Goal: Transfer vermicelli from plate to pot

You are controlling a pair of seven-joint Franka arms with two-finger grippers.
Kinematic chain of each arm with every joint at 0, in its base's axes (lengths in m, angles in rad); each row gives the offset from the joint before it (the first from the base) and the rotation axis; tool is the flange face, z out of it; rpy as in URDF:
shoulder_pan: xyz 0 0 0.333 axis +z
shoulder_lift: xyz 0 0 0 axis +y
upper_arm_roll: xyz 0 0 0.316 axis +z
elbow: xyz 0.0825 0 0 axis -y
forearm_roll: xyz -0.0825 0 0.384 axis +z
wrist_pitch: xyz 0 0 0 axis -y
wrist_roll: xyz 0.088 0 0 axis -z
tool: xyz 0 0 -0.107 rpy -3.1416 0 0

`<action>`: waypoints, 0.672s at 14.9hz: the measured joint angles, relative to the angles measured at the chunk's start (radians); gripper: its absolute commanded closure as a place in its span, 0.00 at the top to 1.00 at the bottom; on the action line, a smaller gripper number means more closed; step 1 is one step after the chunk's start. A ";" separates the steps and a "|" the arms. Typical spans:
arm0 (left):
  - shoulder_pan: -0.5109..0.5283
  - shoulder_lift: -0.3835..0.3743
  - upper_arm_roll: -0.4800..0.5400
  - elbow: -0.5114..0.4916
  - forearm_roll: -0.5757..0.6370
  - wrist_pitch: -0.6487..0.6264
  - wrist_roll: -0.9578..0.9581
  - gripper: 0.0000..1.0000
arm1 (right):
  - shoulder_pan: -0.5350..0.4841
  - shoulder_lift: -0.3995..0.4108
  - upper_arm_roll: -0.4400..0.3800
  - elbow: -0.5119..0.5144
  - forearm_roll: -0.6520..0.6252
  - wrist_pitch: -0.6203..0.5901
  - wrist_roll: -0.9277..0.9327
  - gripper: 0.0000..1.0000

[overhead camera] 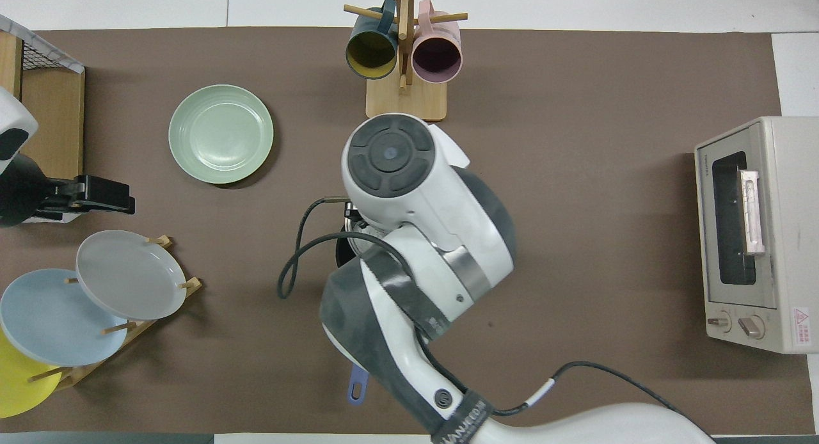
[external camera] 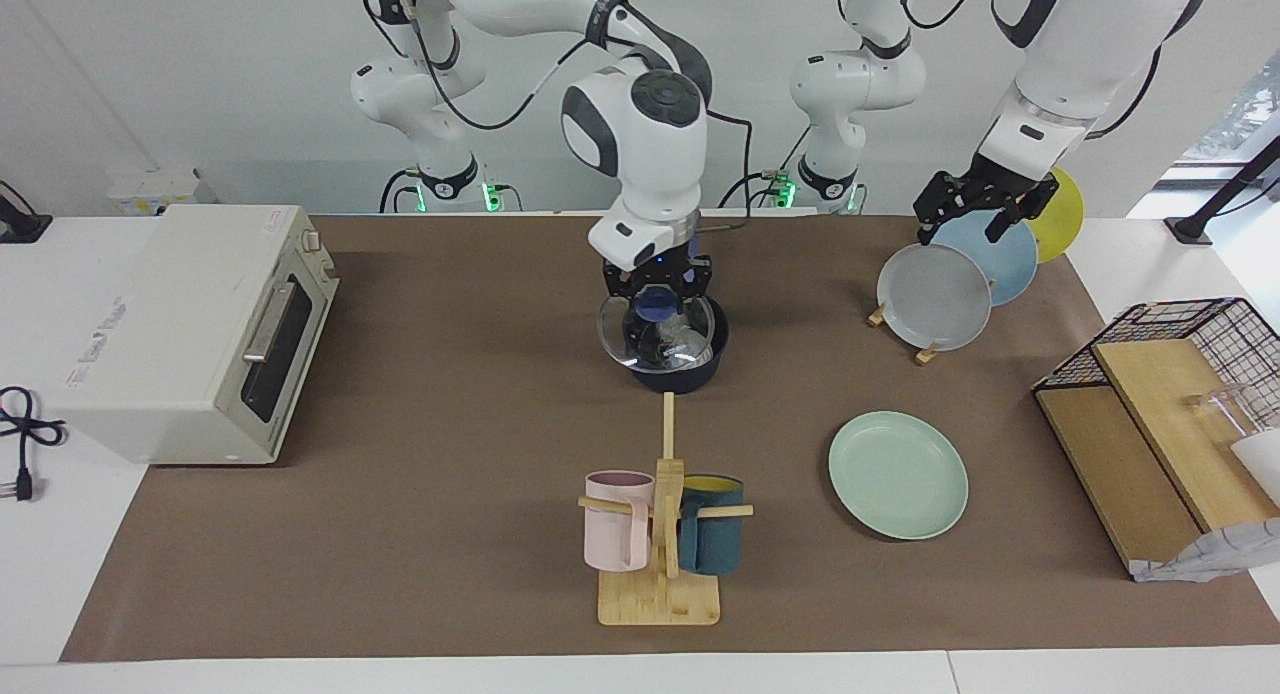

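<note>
The dark navy pot [external camera: 676,370] stands mid-table. In the overhead view only the tip of its blue handle [overhead camera: 356,388] shows under the right arm. The vermicelli [external camera: 682,340] lies inside the pot and is seen through a glass lid [external camera: 655,330]. My right gripper [external camera: 657,292] is shut on the lid's blue knob and holds the lid over the pot's mouth, well above the rim. The mint-green plate [external camera: 898,474] is bare, and it also shows in the overhead view [overhead camera: 221,134]. My left gripper [external camera: 975,212] is open and empty, raised over the plate rack.
A rack holds a grey plate [external camera: 933,296], a light blue plate and a yellow plate at the left arm's end. A mug stand [external camera: 661,534] holds a pink mug and a teal mug. A toaster oven [external camera: 185,329] stands at the right arm's end. A wire basket [external camera: 1170,374] with wooden boards sits at the left arm's end.
</note>
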State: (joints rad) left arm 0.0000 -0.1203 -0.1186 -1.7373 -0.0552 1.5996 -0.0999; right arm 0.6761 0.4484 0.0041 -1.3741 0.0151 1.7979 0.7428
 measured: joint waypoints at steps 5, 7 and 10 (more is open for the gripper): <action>-0.012 -0.002 -0.004 0.007 0.000 -0.048 0.000 1.00 | 0.030 0.089 0.000 0.090 -0.006 -0.018 0.034 0.20; -0.024 -0.001 -0.001 0.007 0.000 -0.053 0.000 1.00 | 0.037 0.087 0.000 0.093 -0.006 -0.036 0.043 0.20; -0.034 0.028 0.009 0.056 0.000 -0.055 0.000 1.00 | 0.039 0.087 0.000 0.091 -0.006 -0.065 0.060 0.20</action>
State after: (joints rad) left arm -0.0340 -0.0928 -0.1091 -1.6811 -0.0552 1.5444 -0.1002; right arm 0.7155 0.5353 0.0037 -1.2830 0.0088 1.7328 0.8030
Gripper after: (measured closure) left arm 0.000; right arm 0.339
